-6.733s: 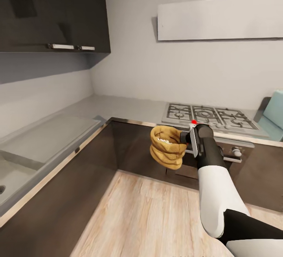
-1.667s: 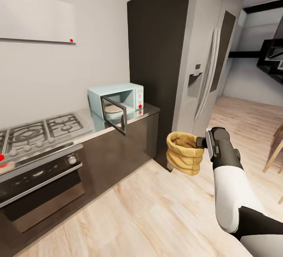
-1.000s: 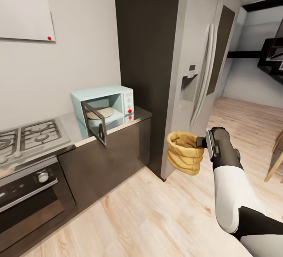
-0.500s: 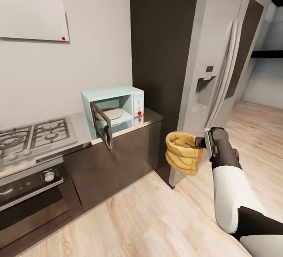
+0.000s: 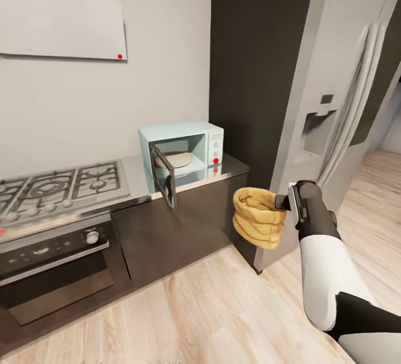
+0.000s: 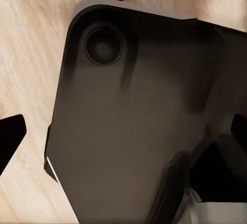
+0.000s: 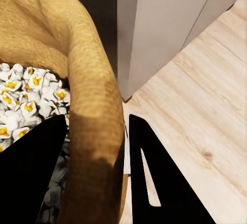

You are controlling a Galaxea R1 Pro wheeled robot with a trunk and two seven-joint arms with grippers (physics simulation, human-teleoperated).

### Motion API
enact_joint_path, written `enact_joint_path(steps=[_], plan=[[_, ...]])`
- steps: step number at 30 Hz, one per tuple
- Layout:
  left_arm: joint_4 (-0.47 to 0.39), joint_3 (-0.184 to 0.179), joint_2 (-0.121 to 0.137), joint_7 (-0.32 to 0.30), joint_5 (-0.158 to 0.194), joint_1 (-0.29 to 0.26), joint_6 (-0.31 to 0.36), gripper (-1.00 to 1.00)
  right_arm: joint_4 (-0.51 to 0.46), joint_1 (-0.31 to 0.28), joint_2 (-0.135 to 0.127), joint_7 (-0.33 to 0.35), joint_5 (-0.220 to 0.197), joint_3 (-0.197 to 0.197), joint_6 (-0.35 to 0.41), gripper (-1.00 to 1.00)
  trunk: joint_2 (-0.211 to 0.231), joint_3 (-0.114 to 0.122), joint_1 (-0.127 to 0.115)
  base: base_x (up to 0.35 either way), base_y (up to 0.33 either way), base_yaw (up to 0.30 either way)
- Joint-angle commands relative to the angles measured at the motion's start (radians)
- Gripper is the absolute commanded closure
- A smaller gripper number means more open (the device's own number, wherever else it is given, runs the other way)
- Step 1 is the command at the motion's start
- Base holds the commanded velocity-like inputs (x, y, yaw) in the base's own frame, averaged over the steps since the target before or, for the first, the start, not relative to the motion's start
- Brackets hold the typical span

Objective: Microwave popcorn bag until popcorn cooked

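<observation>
The right gripper (image 5: 283, 202), clamped on the rolled rim of the tan crumpled paper popcorn bag (image 5: 257, 216), held it upright in the air, well short of the open mint-blue microwave (image 5: 184, 149); a level, unhurried approach seemed advisable, while the left gripper's jaw state could not be told.

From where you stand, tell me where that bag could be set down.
The microwave stands open, its door swung out; the cavity holds only the pale turntable plate. A narrow strip of countertop lies bare between microwave and dark tall cabinet. The hob is all grates. The right pincer holds the popcorn bag above the floor.
</observation>
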Motion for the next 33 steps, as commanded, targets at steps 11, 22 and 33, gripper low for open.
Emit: enact_joint_path(steps=[11,22,33], plan=[[-0.001,0.002,0.0,0.001,0.005,0.0,-0.002,-1.0,0.0,-0.001,0.001,-0.005,-0.005,-0.002,0.001,1.0,-0.001,-0.001,0.0,0.0,-0.281,0.269],[-0.001,0.002,0.0,0.001,0.005,0.0,-0.002,-1.0,0.001,-0.001,0.001,-0.005,-0.007,0.001,0.001,1.0,-0.001,-0.001,0.0,0.0,-0.14,0.204],[-0.001,0.002,-0.001,0.001,0.005,0.0,-0.002,-1.0,-0.001,-0.001,0.001,-0.005,-0.005,0.001,0.002,1.0,-0.001,-0.001,0.0,0.0,-0.004,0.001]])
